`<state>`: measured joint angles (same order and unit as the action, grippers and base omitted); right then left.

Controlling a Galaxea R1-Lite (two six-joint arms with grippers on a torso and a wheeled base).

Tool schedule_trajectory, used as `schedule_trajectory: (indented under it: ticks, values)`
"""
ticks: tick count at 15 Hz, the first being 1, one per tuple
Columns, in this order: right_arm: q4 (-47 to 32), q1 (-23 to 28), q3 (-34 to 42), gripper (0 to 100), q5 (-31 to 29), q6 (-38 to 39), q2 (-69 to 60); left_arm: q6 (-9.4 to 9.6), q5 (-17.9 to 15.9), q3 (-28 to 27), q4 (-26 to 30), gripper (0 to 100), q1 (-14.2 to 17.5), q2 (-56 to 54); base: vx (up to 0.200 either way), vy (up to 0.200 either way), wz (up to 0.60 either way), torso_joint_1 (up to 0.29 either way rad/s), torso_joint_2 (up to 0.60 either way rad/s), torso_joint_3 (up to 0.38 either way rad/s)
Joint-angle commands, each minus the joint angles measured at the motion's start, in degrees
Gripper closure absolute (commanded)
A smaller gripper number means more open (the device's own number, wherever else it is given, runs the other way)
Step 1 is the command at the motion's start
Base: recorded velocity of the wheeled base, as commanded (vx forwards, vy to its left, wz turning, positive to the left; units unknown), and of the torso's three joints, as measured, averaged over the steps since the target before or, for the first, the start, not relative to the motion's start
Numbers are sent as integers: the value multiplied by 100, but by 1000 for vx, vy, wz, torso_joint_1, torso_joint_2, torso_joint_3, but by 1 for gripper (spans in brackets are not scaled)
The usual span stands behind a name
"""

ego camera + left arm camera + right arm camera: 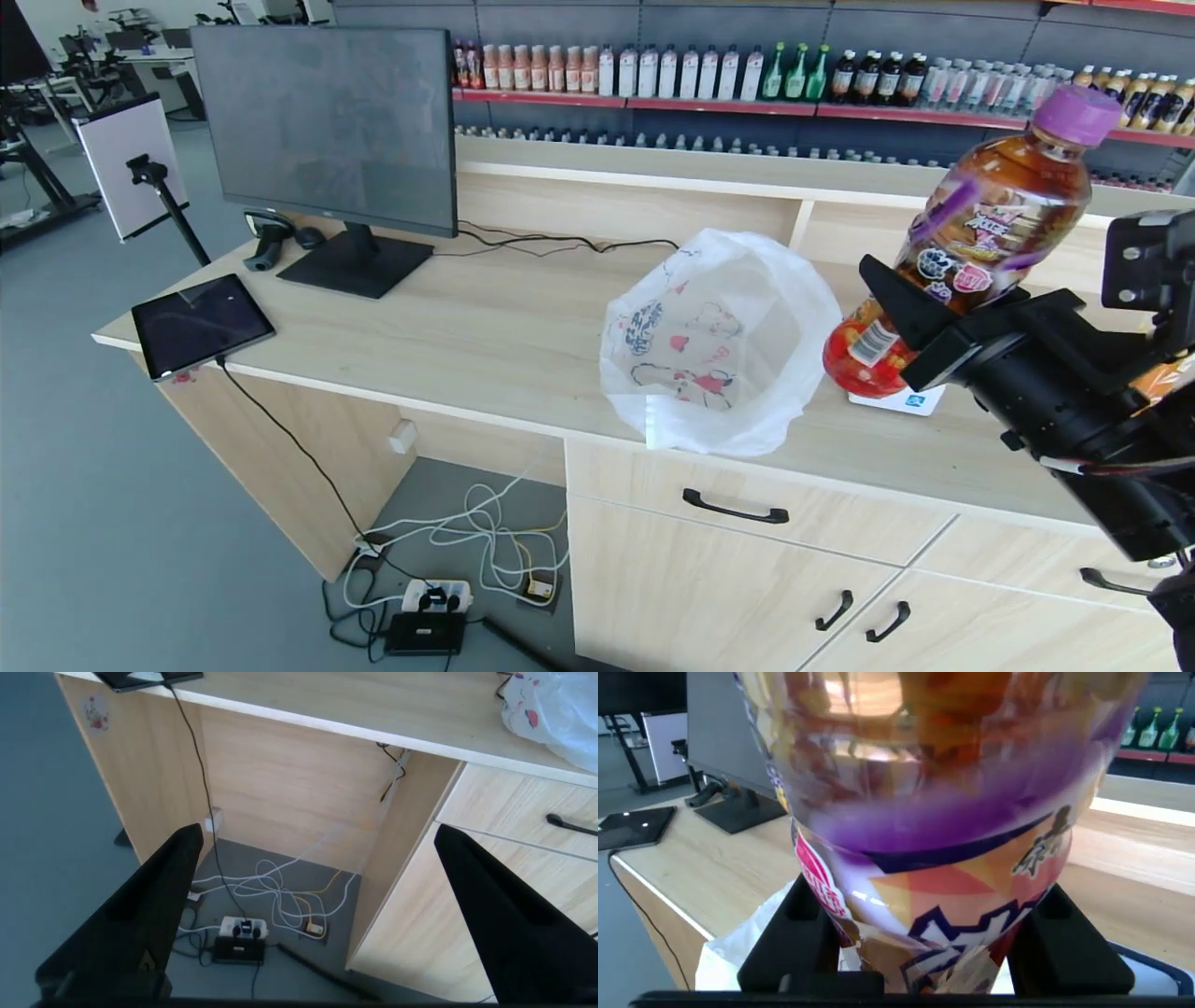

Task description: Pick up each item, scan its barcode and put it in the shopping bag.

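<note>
Step in hand, by my reading: scanning. Right hand (920, 327) clamps one purple-capped bottle (999, 215), tilted, its base over a white pad (901, 401) just beside the one shopping bag (719, 345) on the table (504, 327). Next move calls for carrying it over the bag's open mouth, lowering, releasing. Left hand (318, 924) gapes wide, empty, below the tabletop.

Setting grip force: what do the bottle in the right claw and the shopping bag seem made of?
The bottle looks like clear glossy plastic: liquid shows through; printed wrap label. The shopping bag looks like thin, translucent white plastic film: crinkled and slumped.
</note>
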<state>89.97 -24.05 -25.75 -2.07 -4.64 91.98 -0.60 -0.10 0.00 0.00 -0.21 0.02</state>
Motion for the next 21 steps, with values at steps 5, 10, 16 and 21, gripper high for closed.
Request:
schedule_trajectory:
  ticks: [5,10,16,21]
  values:
    - [3,-205,-1169,100,-4,16,1121,-2,1,0,-18,0,3,-2,0,0,0,0,0,0]
    - [3,-205,-1890,100,-21,34,1947,-2,1,0,-18,0,3,-2,0,0,0,0,0,0]
    - [3,-240,-2831,100,-39,34,2949,-2,10,0,-35,0,3,-2,0,0,0,0,0,0]
    - [-32,-47,-2892,100,5,34,3195,-2,10,0,-62,0,3,-2,0,0,0,0,0,0]
